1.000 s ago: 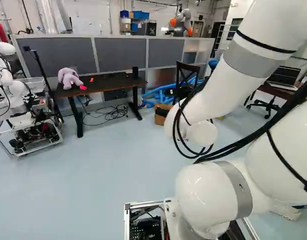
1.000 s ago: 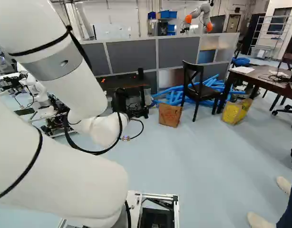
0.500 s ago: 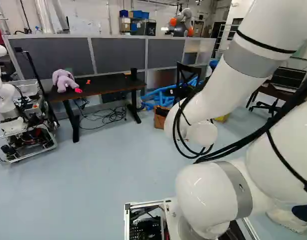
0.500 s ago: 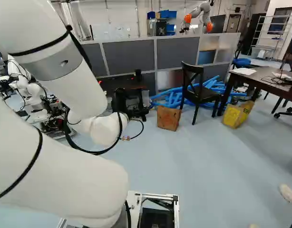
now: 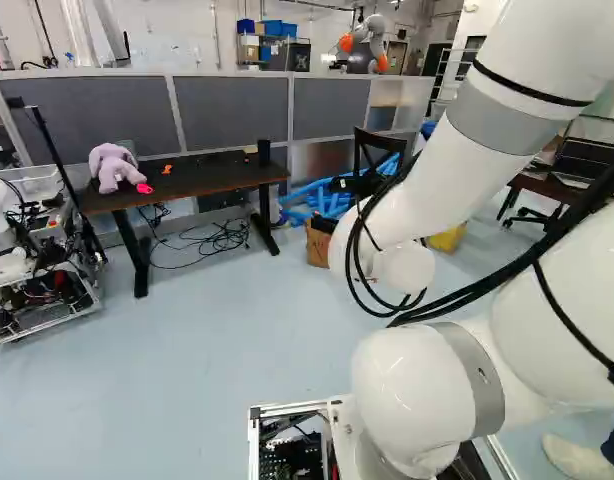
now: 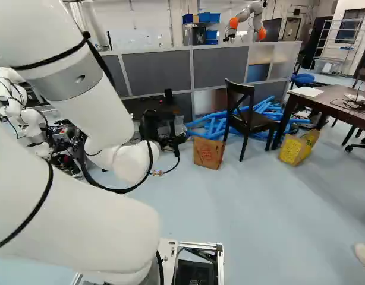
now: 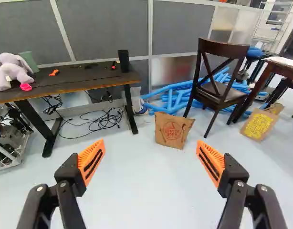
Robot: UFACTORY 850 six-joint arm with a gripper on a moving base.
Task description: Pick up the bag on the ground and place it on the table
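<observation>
Partly, left base view hides the yellow bag (image 5: 447, 238).

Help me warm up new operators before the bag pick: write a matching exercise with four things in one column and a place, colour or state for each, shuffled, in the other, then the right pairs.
Things
1. Bag with red print
2. Plush toy
3. Gripper
4. Heap of tubes

Places, colours, states
A. Open, nothing between its fingers
B. Blue, behind the chair
C. Brown, on the floor beside the chair
D. On the dark table

Right pairs: 1-C, 2-D, 3-A, 4-B
</observation>
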